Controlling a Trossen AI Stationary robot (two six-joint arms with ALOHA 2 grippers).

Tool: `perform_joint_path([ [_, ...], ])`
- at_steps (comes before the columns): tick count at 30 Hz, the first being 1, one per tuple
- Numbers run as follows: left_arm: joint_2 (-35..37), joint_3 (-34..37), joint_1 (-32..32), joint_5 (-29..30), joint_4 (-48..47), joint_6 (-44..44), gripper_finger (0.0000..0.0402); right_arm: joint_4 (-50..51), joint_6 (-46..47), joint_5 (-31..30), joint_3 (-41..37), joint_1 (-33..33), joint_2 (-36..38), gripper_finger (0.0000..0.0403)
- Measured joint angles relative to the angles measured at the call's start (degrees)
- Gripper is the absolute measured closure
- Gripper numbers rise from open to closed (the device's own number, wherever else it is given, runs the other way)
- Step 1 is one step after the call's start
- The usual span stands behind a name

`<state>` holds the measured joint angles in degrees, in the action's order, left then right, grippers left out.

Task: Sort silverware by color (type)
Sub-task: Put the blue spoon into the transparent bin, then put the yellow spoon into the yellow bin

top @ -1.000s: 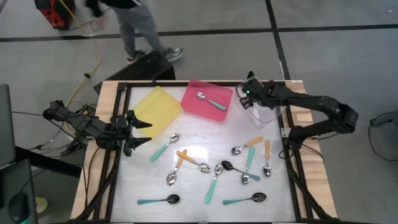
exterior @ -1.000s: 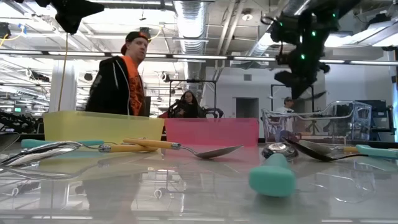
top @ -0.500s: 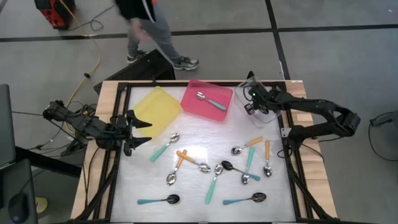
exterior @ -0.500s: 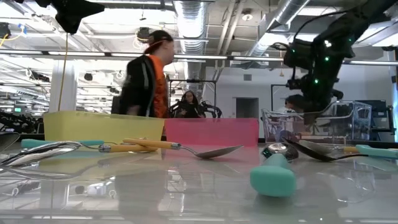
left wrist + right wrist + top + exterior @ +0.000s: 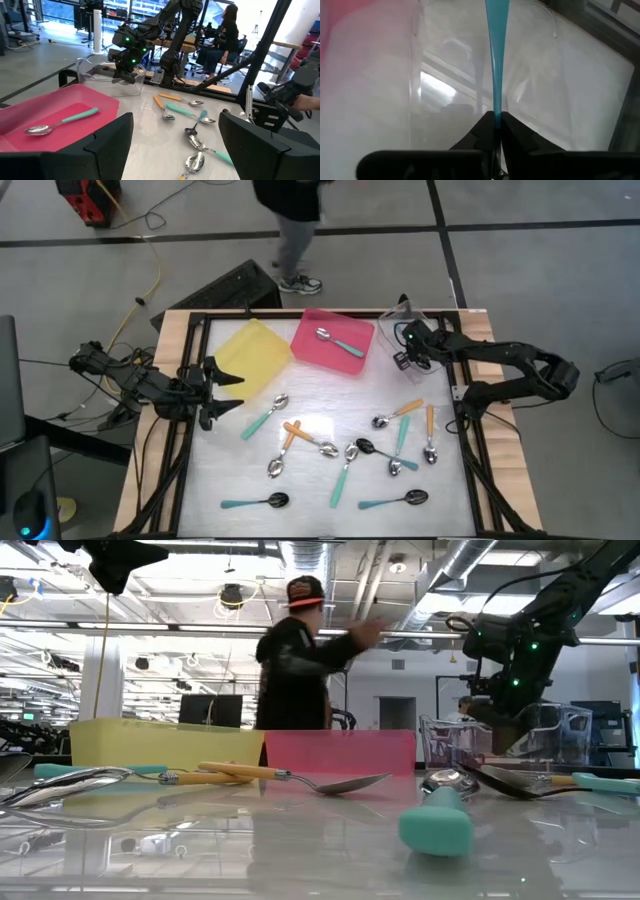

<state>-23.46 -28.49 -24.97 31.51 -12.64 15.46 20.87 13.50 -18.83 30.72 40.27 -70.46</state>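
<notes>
R gripper (image 5: 496, 117) is lowered into the clear tray (image 5: 418, 352) at the table's (image 5: 320, 395) far R corner, fingers (image 5: 516, 135) pinching a teal spoon (image 5: 495, 55) by its handle, handle pointing away over the tray floor. L gripper (image 5: 222, 390) is waiting at the table's L edge beside the yellow tray (image 5: 252, 358), fingers spread wide, holding nothing. One teal-handled spoon (image 5: 340, 343) is lying in the pink tray (image 5: 352, 364). The other spoons (image 5: 345, 455) are lying scattered across mid-table and near side, teal and orange mixed. A person (image 5: 300, 665) is passing behind the table.
</notes>
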Motion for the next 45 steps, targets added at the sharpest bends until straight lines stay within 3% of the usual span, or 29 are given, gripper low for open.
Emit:
perform_joint_path([
  [11, 0.0, 0.0, 0.0, -0.2, 0.0, 0.3, 0.0121, 0.2, 0.0, 0.9, 0.2, 0.0, 0.0, 0.0262],
  [16, -0.2, 0.0, 0.0, -0.1, 0.0, 0.5, 0.0121, 3.2, -1.3, 2.3, 4.3, -0.1, 0.5, 0.0239],
  [28, -3.5, 0.0, 0.0, -0.7, 0.1, 3.8, 0.0121, 13.9, -2.4, 2.4, 18.7, -5.8, 7.6, 0.0235],
  [39, -1.7, 0.0, 0.0, -0.9, 3.2, 4.7, 0.0121, 14.0, -5.0, 2.5, 19.6, -12.8, 14.9, 0.0242],
  [45, -1.1, 0.0, 0.0, 4.4, 3.0, 2.2, 0.0121, 13.9, -7.0, 2.5, 19.6, -15.0, 15.0, 0.0241],
])
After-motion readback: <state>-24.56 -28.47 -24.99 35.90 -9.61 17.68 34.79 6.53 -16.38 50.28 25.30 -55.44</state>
